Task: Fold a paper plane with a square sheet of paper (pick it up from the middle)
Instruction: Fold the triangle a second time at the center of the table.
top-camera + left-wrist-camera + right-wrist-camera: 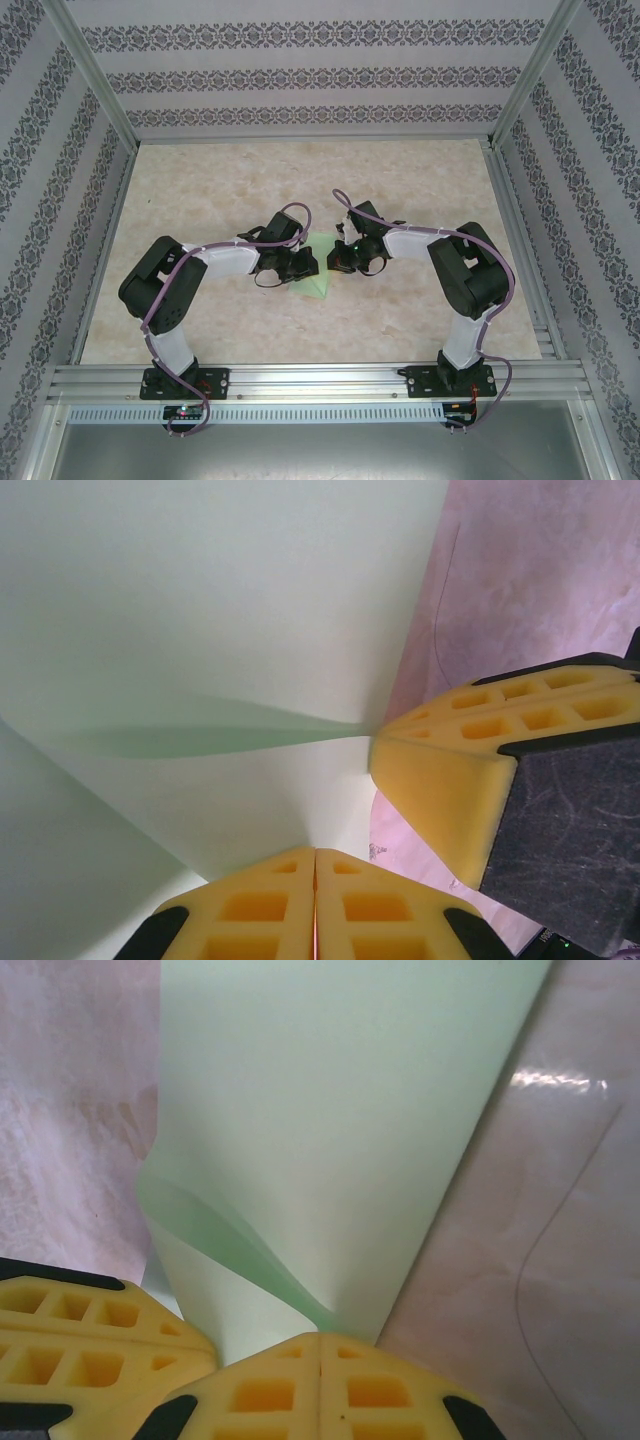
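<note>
In the top external view the two arms reach inward and meet near the middle of the table (200, 190), well away from all its edges. The left gripper (300, 262) and the right gripper (350, 258) face each other with the square sheet of paper (319, 280) pinched up between them. The pale green sheet rises off the table rather than lying flat, probably so it can bend into a crease along its middle. In the left wrist view the left gripper's (315, 852) yellow jaws are pressed together with the sheet (200, 600) running down into their seam, so they appear clamped on the paper. The right gripper's finger (450, 780) meets the sheet just beside them, where a shallow ridge begins and runs across the paper, which suggests the two grips are drawing it taut. In the right wrist view the right gripper (320, 1338) has its jaws together on a doubled, curled part of the sheet (330, 1110), with the left gripper's finger (100, 1330) just beside it. Gripping so close together likely keeps the thin paper from flopping while the fold forms.
</note>
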{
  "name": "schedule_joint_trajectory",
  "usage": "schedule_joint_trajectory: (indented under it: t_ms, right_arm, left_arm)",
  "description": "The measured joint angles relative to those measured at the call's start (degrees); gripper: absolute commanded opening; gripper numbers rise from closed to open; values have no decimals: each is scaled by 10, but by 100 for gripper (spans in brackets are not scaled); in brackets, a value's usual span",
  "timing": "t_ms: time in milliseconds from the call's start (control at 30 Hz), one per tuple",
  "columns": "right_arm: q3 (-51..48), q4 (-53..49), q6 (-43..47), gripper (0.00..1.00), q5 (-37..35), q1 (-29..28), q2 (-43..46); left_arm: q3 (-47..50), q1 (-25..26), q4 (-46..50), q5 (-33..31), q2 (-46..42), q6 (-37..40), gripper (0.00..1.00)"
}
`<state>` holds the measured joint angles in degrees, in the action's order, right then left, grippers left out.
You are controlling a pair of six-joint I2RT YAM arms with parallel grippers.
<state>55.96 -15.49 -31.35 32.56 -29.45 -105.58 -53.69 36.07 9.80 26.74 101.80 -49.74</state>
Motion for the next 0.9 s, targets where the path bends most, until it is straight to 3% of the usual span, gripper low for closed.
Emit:
schedule_joint_trajectory:
  t_ms: [900]
  right_arm:
    - [0, -4, 0, 5, -8, 3, 0]
  left_arm:
    - [-2, 1, -8, 4, 17, 0, 9]
